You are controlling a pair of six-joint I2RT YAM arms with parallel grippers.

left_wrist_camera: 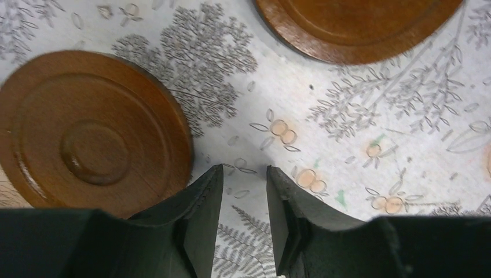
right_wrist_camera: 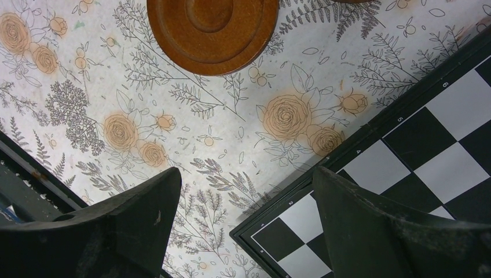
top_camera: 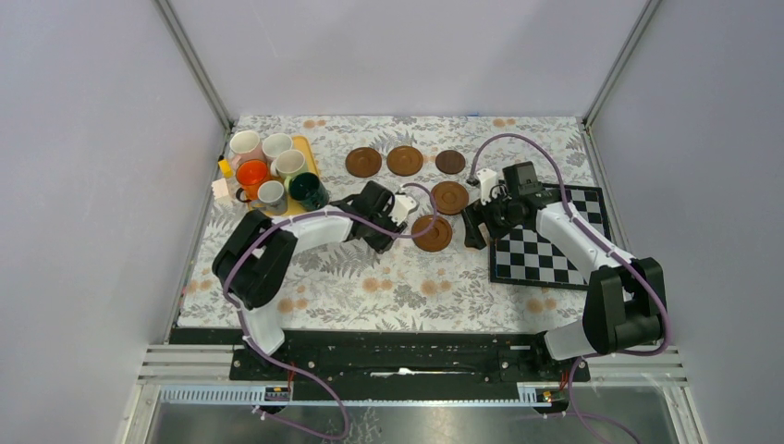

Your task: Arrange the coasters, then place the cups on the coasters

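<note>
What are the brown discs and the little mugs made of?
The coasters look like varnished wood: faint grain, glossy turned rings. The cups seem glazed ceramic, smooth and shiny, but they are too small to be sure.

I read the coasters (left_wrist_camera: 95,153) left of the chessboard (right_wrist_camera: 428,145) as turned wood, varnished to a smooth gloss, grain visible. The table cover (left_wrist_camera: 324,116) under the chessboard appears matt and printed. The chessboard looks smooth, with low sheen. On the left gripper (left_wrist_camera: 244,171), the fingers (left_wrist_camera: 200,226) present matt black plastic.
</note>
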